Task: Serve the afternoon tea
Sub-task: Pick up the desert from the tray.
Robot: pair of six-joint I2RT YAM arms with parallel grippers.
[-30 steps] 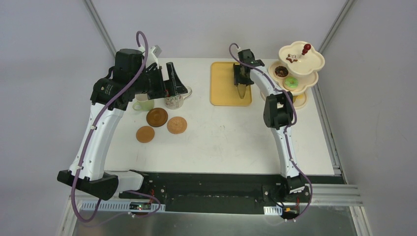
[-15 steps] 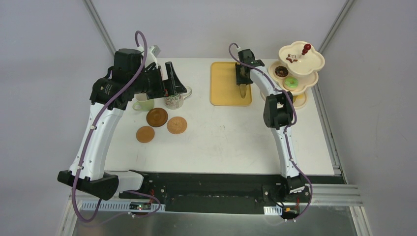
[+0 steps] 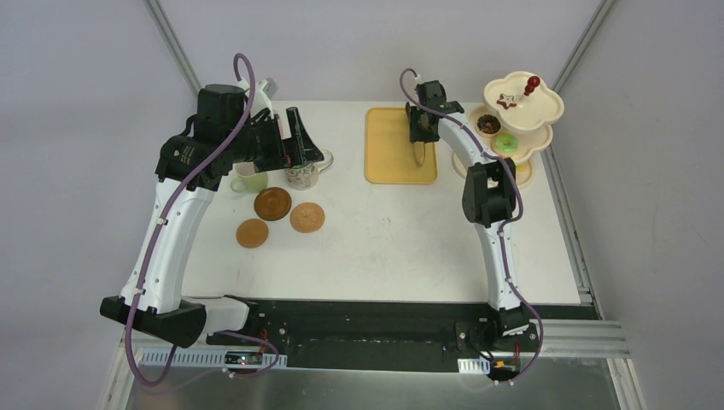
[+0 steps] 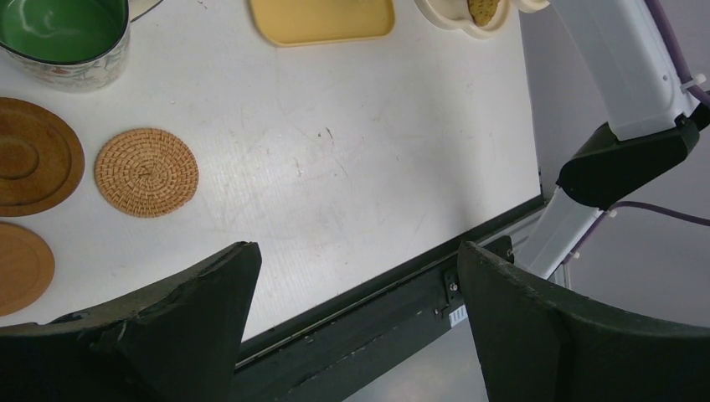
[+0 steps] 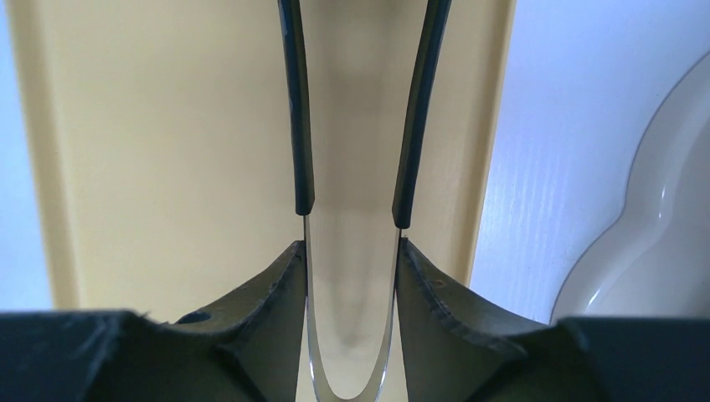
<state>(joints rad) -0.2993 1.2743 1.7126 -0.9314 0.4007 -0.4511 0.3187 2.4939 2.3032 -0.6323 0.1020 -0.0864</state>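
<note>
My left gripper [image 3: 300,147] is open and empty above the mugs at the back left; its fingers [image 4: 192,310] frame bare table. Below it stand a pale green mug [image 3: 250,178] and a green-lined patterned mug [image 3: 303,175], which also shows in the left wrist view [image 4: 63,38]. The pink mug is hidden. Three brown coasters lie in front: dark wood [image 3: 272,203], woven [image 3: 306,217], light brown [image 3: 252,232]. My right gripper [image 3: 418,137] is shut on the black tongs [image 5: 297,126] over the yellow tray [image 3: 388,162]. The cream tiered stand [image 3: 546,111] with its red knob [image 3: 533,83] holds toy pastries [image 3: 506,143].
The stand sits at the table's back right corner, close to my right arm's elbow [image 3: 488,184]. The yellow tray [image 5: 167,126] fills the right wrist view, with the stand's rim [image 5: 661,243] to its right. The table's front edge [image 4: 402,251] shows in the left wrist view.
My right gripper has moved a little toward the back of the tray with the tongs in it. The left arm has not moved.
</note>
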